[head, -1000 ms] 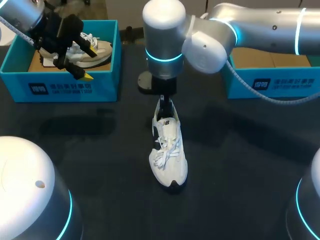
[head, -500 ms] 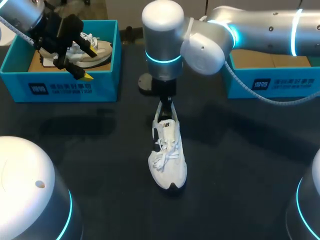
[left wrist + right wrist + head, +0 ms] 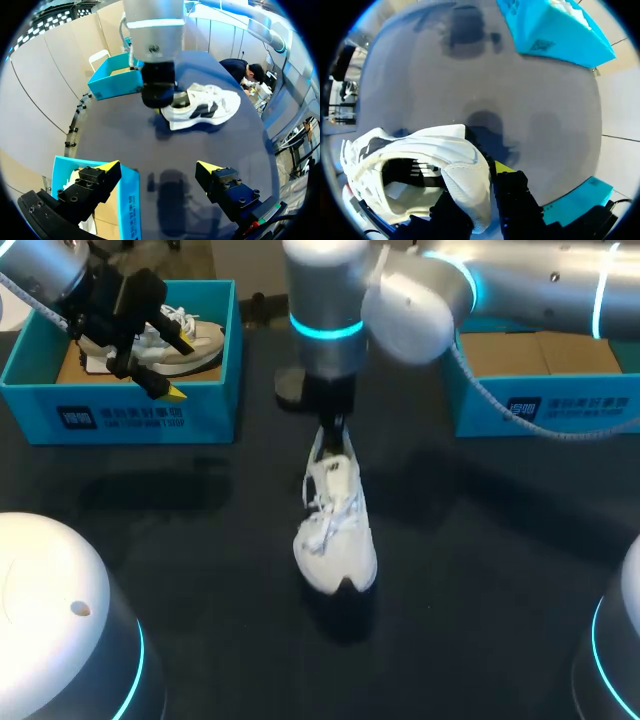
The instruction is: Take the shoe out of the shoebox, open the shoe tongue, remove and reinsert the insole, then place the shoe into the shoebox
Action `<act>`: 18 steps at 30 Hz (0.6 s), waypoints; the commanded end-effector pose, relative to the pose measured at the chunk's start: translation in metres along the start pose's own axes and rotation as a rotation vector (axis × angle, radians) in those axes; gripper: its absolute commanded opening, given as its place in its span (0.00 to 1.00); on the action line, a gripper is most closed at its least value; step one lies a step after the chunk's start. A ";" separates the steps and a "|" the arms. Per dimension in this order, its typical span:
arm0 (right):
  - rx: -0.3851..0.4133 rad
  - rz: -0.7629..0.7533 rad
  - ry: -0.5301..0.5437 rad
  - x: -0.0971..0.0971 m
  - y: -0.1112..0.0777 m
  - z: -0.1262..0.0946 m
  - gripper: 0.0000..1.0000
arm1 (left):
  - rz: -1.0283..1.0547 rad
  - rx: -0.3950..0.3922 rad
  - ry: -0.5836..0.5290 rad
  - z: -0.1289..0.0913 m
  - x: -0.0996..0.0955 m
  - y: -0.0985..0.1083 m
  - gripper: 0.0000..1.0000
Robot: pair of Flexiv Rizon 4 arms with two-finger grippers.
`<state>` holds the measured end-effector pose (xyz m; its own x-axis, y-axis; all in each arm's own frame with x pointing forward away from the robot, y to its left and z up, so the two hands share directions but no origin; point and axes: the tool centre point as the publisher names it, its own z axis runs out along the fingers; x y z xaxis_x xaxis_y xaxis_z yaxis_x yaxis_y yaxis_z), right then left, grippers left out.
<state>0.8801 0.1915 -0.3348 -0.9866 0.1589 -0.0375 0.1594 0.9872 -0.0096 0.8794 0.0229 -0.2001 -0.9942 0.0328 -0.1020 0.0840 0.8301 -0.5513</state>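
A white sneaker (image 3: 335,530) hangs toe-down over the middle of the dark table, its shadow beneath it. My right gripper (image 3: 332,435) is shut on its heel collar; in the right wrist view the heel wall of the sneaker (image 3: 465,175) sits between the fingers of the right gripper (image 3: 476,176), one yellow tip (image 3: 501,166) showing. My left gripper (image 3: 165,365) stands open above the left blue shoebox (image 3: 120,410), nothing between its fingers. The left wrist view has the left gripper (image 3: 159,166) facing the sneaker (image 3: 207,105) and the right gripper (image 3: 157,95).
A beige shoe (image 3: 190,340) lies inside the left shoebox. A second blue shoebox (image 3: 545,405), its brown floor showing, stands at the back right under my right arm. A small black round part of my right gripper's wrist shows behind the sneaker.
My right gripper has shut on the sneaker's heel and lifted it; the shoe now hangs off the table, toe down. The left arm has not moved.
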 end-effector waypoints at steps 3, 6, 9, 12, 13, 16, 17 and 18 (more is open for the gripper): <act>-0.004 -0.026 0.016 -0.010 -0.018 -0.073 0.00 | 0.001 -0.002 -0.001 -0.001 0.001 0.000 1.00; 0.045 -0.030 0.002 -0.018 -0.023 -0.101 0.00 | 0.001 -0.002 -0.001 -0.001 0.001 0.000 1.00; 0.065 -0.036 -0.015 -0.025 -0.027 -0.124 0.00 | 0.001 -0.002 -0.001 -0.001 0.001 0.000 1.00; 0.081 -0.038 -0.027 -0.032 -0.030 -0.139 0.00 | 0.001 -0.002 -0.001 -0.001 0.001 0.000 1.00; 0.076 -0.047 -0.030 -0.035 -0.030 -0.142 0.00 | 0.001 -0.002 -0.001 -0.001 0.001 0.000 1.00; 0.083 -0.055 -0.033 -0.042 -0.030 -0.151 0.00 | 0.001 -0.002 -0.001 -0.001 0.001 0.000 1.00; 0.088 -0.050 -0.027 -0.045 -0.030 -0.153 0.00 | 0.001 -0.002 -0.001 -0.001 0.001 0.000 1.00; 0.092 -0.055 -0.029 -0.047 -0.030 -0.155 0.00 | 0.001 -0.002 -0.001 -0.001 0.001 0.000 1.00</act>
<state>0.9109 0.1555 -0.1977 -0.9918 0.1044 -0.0734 0.1111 0.9893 -0.0948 0.8794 0.0230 -0.2000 -0.9942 0.0327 -0.1020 0.0838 0.8301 -0.5513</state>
